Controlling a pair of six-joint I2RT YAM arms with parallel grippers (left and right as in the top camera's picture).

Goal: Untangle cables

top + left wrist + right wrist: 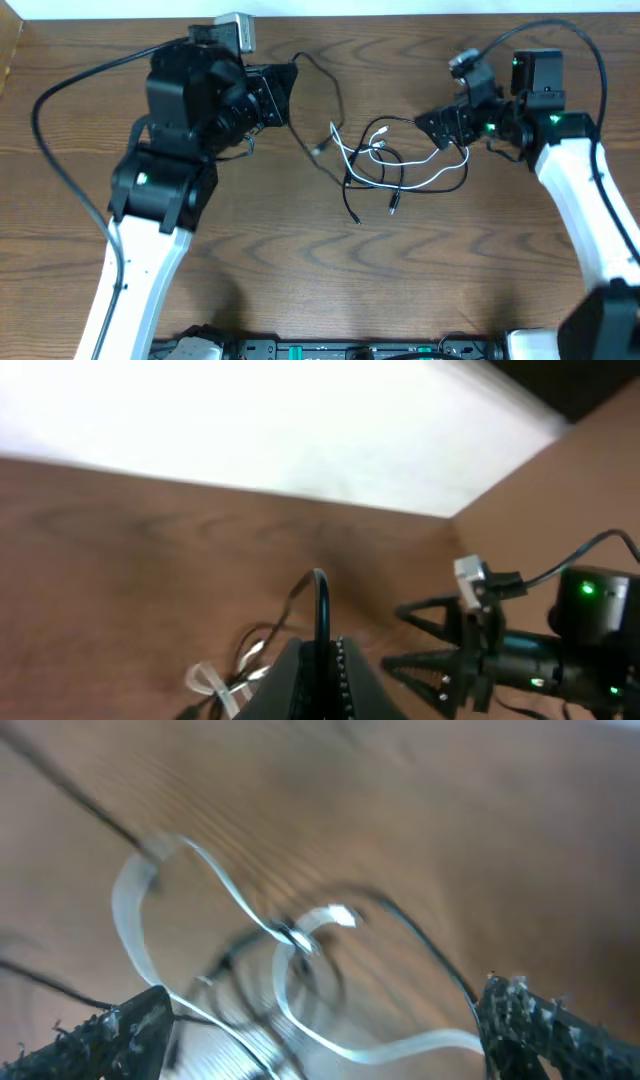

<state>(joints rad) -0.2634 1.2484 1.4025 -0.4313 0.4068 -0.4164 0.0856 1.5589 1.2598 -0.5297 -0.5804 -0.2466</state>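
Left of cables (385, 162), L gripper (322, 660) clamps a black cable (321, 605); right of them, R gripper (440, 130) has jaws wide apart, empty.

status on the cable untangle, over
left gripper shut on black cable. right gripper open, at the white cable. cables tangled mid-table. no obstruction seen.
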